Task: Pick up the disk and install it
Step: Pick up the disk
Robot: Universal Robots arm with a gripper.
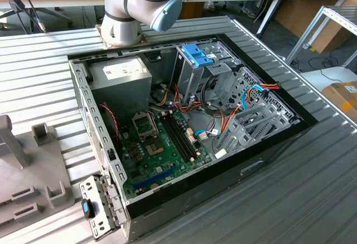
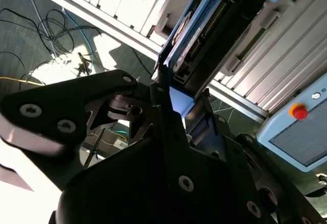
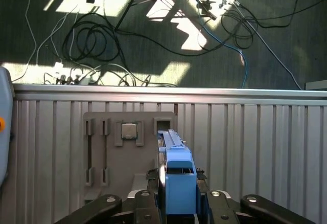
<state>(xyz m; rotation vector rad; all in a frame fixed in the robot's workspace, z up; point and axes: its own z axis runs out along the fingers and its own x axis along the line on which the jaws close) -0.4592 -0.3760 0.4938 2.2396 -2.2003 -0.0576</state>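
arm (image 1: 139, 1): cut by exterior view's frame edge | disk (image 2: 204, 29): far end cropped, near end behind fingers (image 2: 166, 116)

Your arm (image 1: 136, 1) shows in the exterior view as thick grey joints with a blue end cap, standing at the counter's far edge and running out of the top of the frame. In both wrist views your hand (image 3: 178, 180) has its black fingers (image 2: 162, 111) closed against opposite sides of the disk (image 3: 171, 142), clamping its blue end, with the linkages splayed wide behind them.
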